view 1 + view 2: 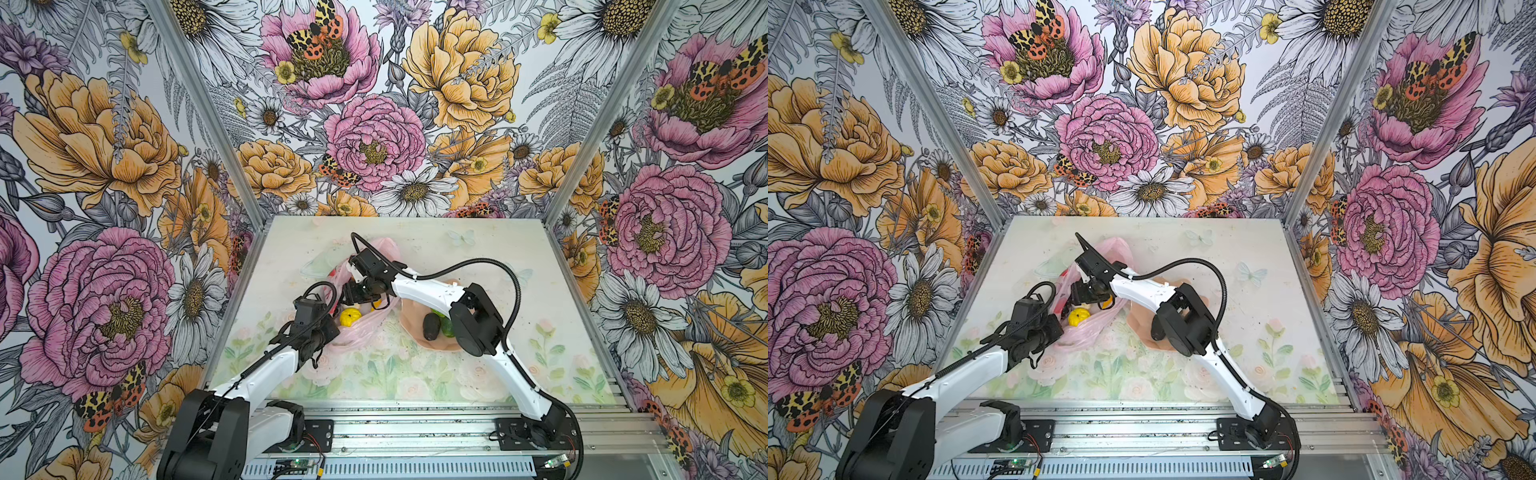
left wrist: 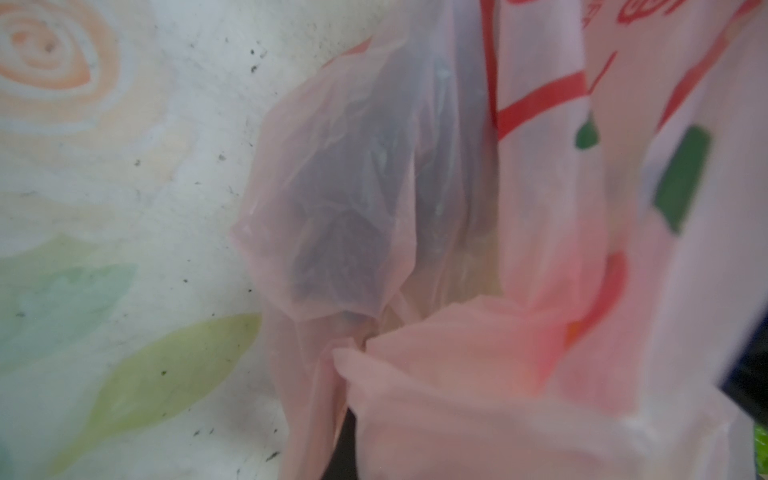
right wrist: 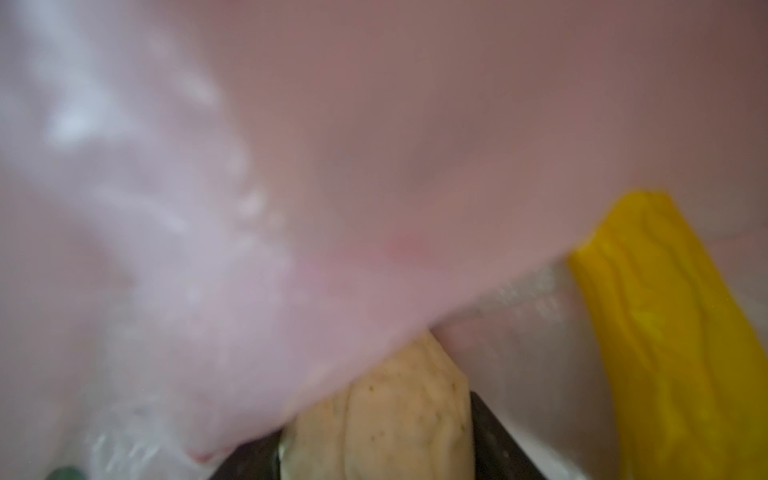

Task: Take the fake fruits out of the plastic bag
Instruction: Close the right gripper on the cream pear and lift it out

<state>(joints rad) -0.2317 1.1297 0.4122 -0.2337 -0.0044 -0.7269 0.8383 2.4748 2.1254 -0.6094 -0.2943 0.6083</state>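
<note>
— On the floral surface point(image 1: 457, 374), where was your plastic bag point(image 1: 365, 328)?
— Mid-surface, its edge pinched tight in your left hand point(image 1: 330, 332). Your right hand point(image 1: 353, 296) was inside, jaws flanking the cream piece point(image 3: 386, 415); whether they gripped, I couldn't tell.

No word, number, brand name or sign is legible in any view. The plastic bag point(image 2: 544, 199) carries printed red outlines and solid green patches, seen closest in the left wrist view. Small red marks near one edge of that print may be characters, but they are too blurred to read. In both top views the print shows only as red flecks on pink film, with no readable lettering.
</note>
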